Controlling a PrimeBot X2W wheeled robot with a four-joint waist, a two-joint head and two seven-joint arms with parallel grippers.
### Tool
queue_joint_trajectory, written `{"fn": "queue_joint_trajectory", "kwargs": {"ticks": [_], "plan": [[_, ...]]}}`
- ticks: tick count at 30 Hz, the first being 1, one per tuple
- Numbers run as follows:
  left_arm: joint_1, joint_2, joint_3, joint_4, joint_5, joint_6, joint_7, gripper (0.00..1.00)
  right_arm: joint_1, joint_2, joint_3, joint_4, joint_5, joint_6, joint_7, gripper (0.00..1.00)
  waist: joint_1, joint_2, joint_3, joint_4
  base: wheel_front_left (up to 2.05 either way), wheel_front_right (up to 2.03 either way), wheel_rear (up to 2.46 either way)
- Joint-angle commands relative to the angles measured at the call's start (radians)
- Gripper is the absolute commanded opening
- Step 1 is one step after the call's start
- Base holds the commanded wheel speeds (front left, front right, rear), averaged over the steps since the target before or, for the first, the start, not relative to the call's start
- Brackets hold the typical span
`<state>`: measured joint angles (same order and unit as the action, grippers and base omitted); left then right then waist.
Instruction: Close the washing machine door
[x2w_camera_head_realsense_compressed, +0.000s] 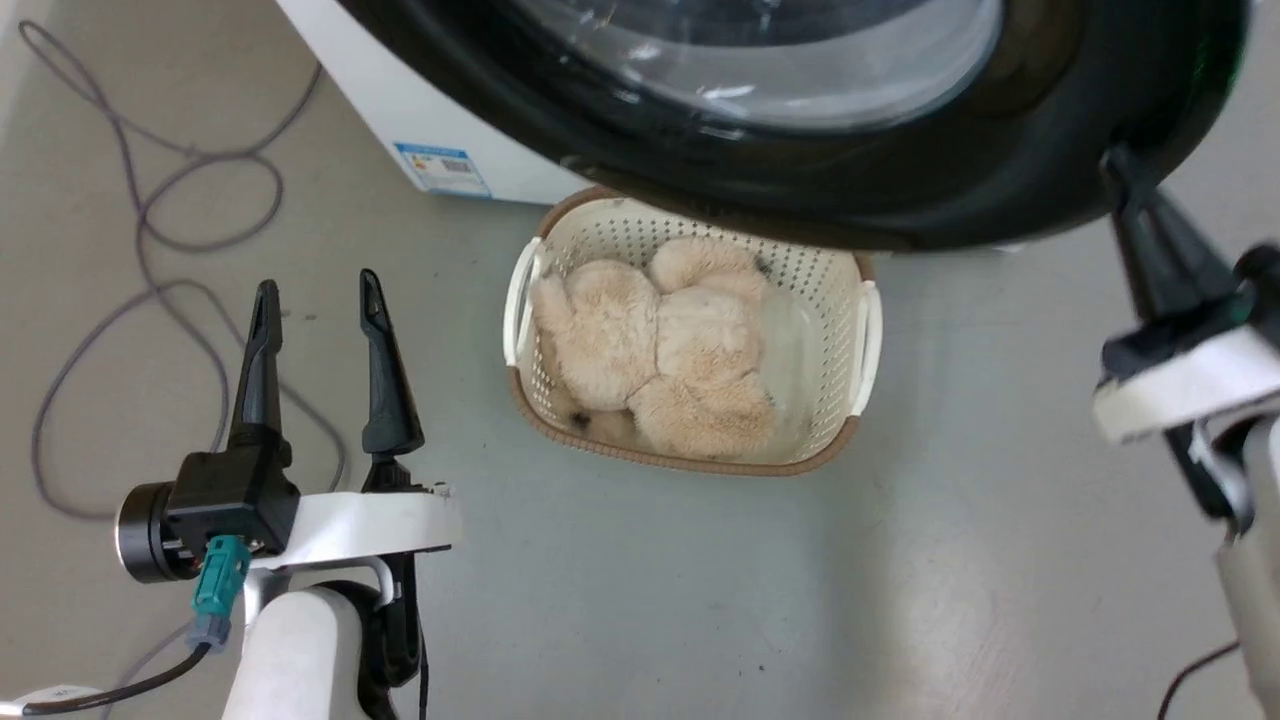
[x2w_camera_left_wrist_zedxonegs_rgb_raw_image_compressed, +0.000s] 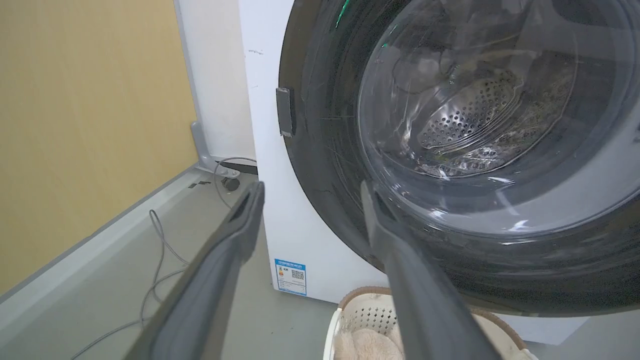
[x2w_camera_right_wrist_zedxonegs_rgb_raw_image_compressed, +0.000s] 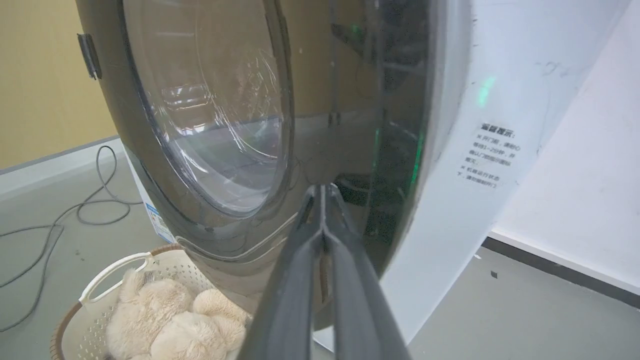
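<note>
The washing machine door (x2w_camera_head_realsense_compressed: 800, 190), a round black rim around a bulging clear glass bowl, spans the top of the head view at the white washer front (x2w_camera_right_wrist_zedxonegs_rgb_raw_image_compressed: 450, 175). Whether it is latched I cannot tell. The steel drum shows through the door's glass (x2w_camera_left_wrist_zedxonegs_rgb_raw_image_compressed: 470, 115). My right gripper (x2w_camera_head_realsense_compressed: 1118, 165) is shut with nothing in it. Its joined tips (x2w_camera_right_wrist_zedxonegs_rgb_raw_image_compressed: 322, 189) press on the door's black rim near the right edge. My left gripper (x2w_camera_head_realsense_compressed: 318, 285) hangs open over the floor, left of the door (x2w_camera_left_wrist_zedxonegs_rgb_raw_image_compressed: 325, 150) and apart from it.
A cream perforated basket (x2w_camera_head_realsense_compressed: 868, 330) holding a beige plush toy (x2w_camera_head_realsense_compressed: 660, 350) stands on the floor right under the door. A grey cable (x2w_camera_head_realsense_compressed: 150, 200) loops over the floor at the left. A yellow wall (x2w_camera_left_wrist_zedxonegs_rgb_raw_image_compressed: 75, 125) rises left of the washer.
</note>
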<state>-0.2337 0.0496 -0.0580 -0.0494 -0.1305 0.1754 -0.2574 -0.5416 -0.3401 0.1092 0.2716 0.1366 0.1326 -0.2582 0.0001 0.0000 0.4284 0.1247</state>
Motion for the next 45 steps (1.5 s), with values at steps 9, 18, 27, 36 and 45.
{"fn": "queue_joint_trajectory", "kwargs": {"ticks": [9,18,27,36,45], "plan": [[-0.024,0.001,-0.027,-0.012,-0.023,0.027,-0.004,1.0,-0.209,0.026,-0.102,0.175,-0.045,-0.002,-0.004,0.0,-0.0001,0.0,0.042,0.031,0.0,0.0,0.0],[-0.03,0.001,-0.036,-0.012,-0.034,0.044,-0.004,1.0,-0.326,0.054,-0.161,0.269,-0.096,-0.002,-0.004,0.0,-0.0001,0.0,0.068,0.035,0.0,0.0,0.0],[-0.039,0.001,-0.048,-0.005,-0.03,0.052,-0.004,1.0,-0.342,0.062,-0.182,0.272,-0.121,-0.002,-0.004,0.0,-0.0001,0.0,0.068,0.033,0.0,0.0,0.0],[0.009,0.001,-0.011,0.025,-0.005,0.042,-0.004,1.0,-0.221,0.064,-0.165,0.067,-0.104,-0.002,-0.004,0.0,-0.0001,0.0,-0.032,-0.024,0.0,0.0,0.0],[0.071,0.001,0.036,0.052,0.031,0.008,-0.004,1.0,-0.044,0.102,-0.154,-0.193,-0.098,-0.002,-0.004,0.0,-0.0001,0.0,-0.165,-0.11,0.0,0.0,0.0]]}}
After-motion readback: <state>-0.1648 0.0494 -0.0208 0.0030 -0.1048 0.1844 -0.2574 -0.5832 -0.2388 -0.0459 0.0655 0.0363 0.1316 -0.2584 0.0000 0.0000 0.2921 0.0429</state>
